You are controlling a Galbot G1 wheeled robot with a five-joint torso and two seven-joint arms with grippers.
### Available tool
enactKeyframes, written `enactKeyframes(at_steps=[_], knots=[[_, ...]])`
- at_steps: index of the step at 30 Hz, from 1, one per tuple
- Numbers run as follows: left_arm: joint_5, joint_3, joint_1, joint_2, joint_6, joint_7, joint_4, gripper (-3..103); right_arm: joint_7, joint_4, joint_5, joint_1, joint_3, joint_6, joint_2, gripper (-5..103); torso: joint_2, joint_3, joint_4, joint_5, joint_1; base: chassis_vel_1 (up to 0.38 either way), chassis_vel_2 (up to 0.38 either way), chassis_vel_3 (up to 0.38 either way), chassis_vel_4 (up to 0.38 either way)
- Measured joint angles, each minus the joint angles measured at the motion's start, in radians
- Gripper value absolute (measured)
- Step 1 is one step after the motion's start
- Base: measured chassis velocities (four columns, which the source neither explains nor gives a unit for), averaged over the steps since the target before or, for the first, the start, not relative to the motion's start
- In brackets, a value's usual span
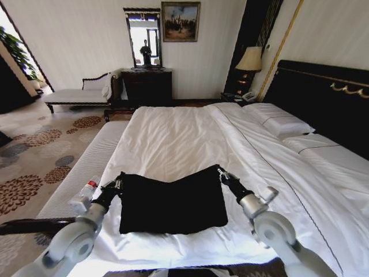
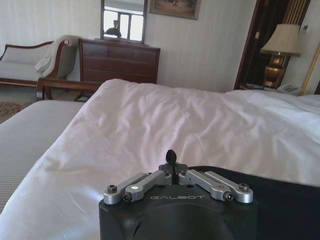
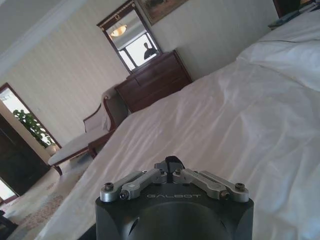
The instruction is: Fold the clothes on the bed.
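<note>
The clothes [image 1: 173,202], a black T-shirt, hang from my grippers above the near end of the bed [image 1: 173,138] as a rough rectangle. Its far edge sags between two raised corners. My left gripper [image 1: 119,181] is shut on the far left corner, and my right gripper [image 1: 222,173] is shut on the far right corner. In the left wrist view the left gripper [image 2: 171,156] has its fingers pressed together, with the black T-shirt [image 2: 285,200] spreading away beside it. The right gripper [image 3: 172,161] also shows closed fingers, above the white sheet.
A striped white bench [image 1: 86,167] runs along the bed's left side. Pillows [image 1: 282,124] and the dark headboard [image 1: 323,98] are at the right. A dark dresser [image 1: 147,86], a chaise [image 1: 78,92] and a lamp [image 1: 249,60] stand by the far wall. Patterned carpet [image 1: 34,150] covers the floor at left.
</note>
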Motion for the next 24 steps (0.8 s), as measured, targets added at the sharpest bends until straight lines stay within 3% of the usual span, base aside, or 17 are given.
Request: enactKeyframes(at_steps=[3, 4, 6, 7, 10, 11, 17, 24], knots=[[-0.014, 0.076, -0.107, 0.002, 0.0, 0.0, 0.079, 1, -0.014, -0.112, -0.006, 0.092, -0.062, 0.008, -0.006, 0, 0.0, 0.0, 0.0003, -0.0003, 0.0, 0.0, 0.0, 0.0, 0.0], [-0.031, 0.152, -0.223, -0.008, -0.002, -0.001, 0.153, 1, -0.028, -0.2, -0.021, 0.164, -0.111, 0.021, -0.003, 0, 0.0, 0.0, 0.0, 0.0001, 0.0, 0.0, 0.0, 0.0, 0.0], [-0.039, 0.238, -0.341, -0.04, -0.005, -0.001, 0.248, 1, -0.041, -0.293, -0.04, 0.237, -0.159, 0.037, 0.01, 0, 0.0, 0.0, -0.0001, 0.0001, 0.0, 0.0, 0.0, 0.0, 0.0], [-0.039, 0.238, -0.341, -0.04, -0.005, -0.001, 0.248, 1, -0.041, -0.293, -0.04, 0.237, -0.159, 0.037, 0.01, 0, 0.0, 0.0, -0.0001, 0.0001, 0.0, 0.0, 0.0, 0.0, 0.0], [-0.041, 0.364, -0.52, -0.131, -0.017, 0.004, 0.457, 1, -0.071, -0.483, -0.095, 0.347, -0.232, 0.078, 0.051, 0, 0.0, 0.0, -0.0001, 0.0, 0.0, 0.0, 0.0, 0.0, 0.0], [-0.041, 0.364, -0.52, -0.131, -0.017, 0.004, 0.457, 1, -0.071, -0.483, -0.095, 0.347, -0.232, 0.078, 0.051, 0, 0.0, 0.0, -0.0001, 0.0, 0.0, 0.0, 0.0, 0.0, 0.0], [0.012, 0.48, -0.721, -0.262, -0.06, 0.057, 0.732, 1, -0.126, -0.715, -0.157, 0.461, -0.282, 0.129, 0.109, 0, 0.0, 0.0, -0.0006, -0.0004, 0.0, 0.0, 0.0, 0.0, 0.0], [0.029, 0.523, -0.817, -0.313, -0.085, 0.093, 0.881, 1, -0.157, -0.841, -0.179, 0.551, -0.309, 0.164, 0.149, 0, 0.0, 0.0, -0.0001, -0.0002, 0.0, 0.0, 0.0, 0.0, 0.0]])
